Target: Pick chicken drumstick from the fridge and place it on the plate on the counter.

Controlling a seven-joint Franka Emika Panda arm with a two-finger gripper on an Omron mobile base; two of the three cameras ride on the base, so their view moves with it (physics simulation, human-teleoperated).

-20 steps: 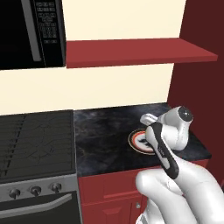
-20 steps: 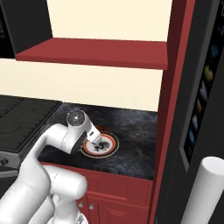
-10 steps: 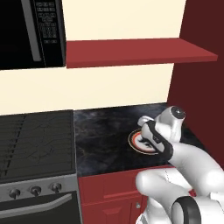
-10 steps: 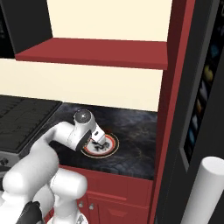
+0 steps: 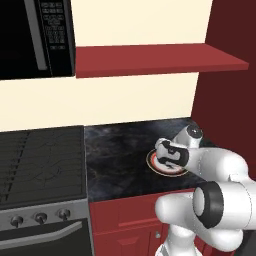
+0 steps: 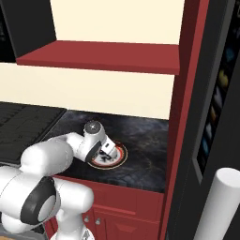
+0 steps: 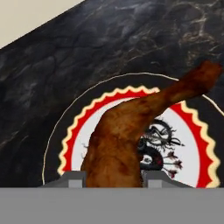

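Gripper (image 7: pixel 113 181) jaws stand clamped on the thick end of the reddish-brown, glossy chicken drumstick (image 7: pixel 131 140), whose thin bony end slants up and away from the fingers. Directly beneath lies the round flat plate (image 7: pixel 192 131) with a scalloped orange-red rim, white ring and dark dragon motif; the meat hangs over its centre. That plate rests on the black marbled stone counter (image 5: pixel 117 150), above dark red cabinets (image 6: pixel 136 213). Left of it sits a black stovetop with grates (image 5: pixel 40 160). Farther up, a dark red shelf (image 5: pixel 160 59) and a black microwave (image 5: pixel 35 37).
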